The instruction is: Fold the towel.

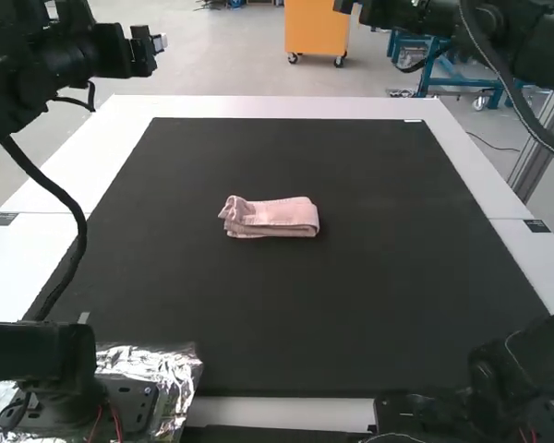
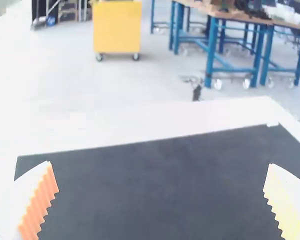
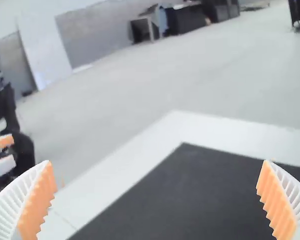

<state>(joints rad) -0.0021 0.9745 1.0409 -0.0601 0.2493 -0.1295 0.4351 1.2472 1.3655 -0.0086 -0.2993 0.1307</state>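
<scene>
On the left, the left gripper (image 1: 140, 52) is hanging raised, fingers spread wide and empty. Near the middle of the counter (image 1: 268, 107), the pink towel (image 1: 275, 216) is lying folded in a narrow, layered strip on the black mat (image 1: 277, 305). Rightward, the right gripper (image 1: 379, 12) is hanging wide open, empty too.
</scene>
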